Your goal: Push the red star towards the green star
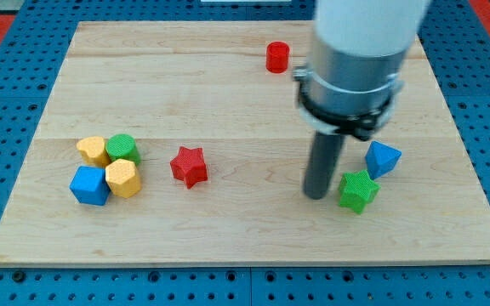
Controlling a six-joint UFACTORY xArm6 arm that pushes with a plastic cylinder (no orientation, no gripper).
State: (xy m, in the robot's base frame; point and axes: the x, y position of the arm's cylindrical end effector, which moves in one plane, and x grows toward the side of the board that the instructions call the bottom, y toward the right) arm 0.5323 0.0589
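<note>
Pale wood, planked with visible grain and seams, made up the bench (pixel 228 102) you were working over; it lay on a blue perforated base (pixel 7 102). All blocks looked like matte moulded plastic with faceted, chunky faces.

Count you had on the bench: eight blocks. Two red, two yellow, two blue, two green by colour, so check: red star (pixel 189 166), red cylinder (pixel 277 57), green star (pixel 358 190), green rounded block (pixel 123 148), two yellow blocks, two blue blocks. That made eight.

Red star sat left of the bench's centre, lying flat, one arm aimed towards the view's top; being a star it had no real long axis. Green star lay well apart from it towards the view's right, near the lower right part of the bench.

Cluster at the view's left: yellow heart-like block (pixel 93 150), green rounded block, yellow hexagonal block (pixel 122 178) and blue cube (pixel 88 185), all touching or nearly so. Blue faceted block (pixel 382 158) sat just above and right of the green star. Red cylinder stood upright near the view's top.

No claw on your rig, so nothing to read as spread or pinching. My tip (pixel 316 195), a dark smooth rod under a grey collar, stood just left of the green star, well right of the red star.
</note>
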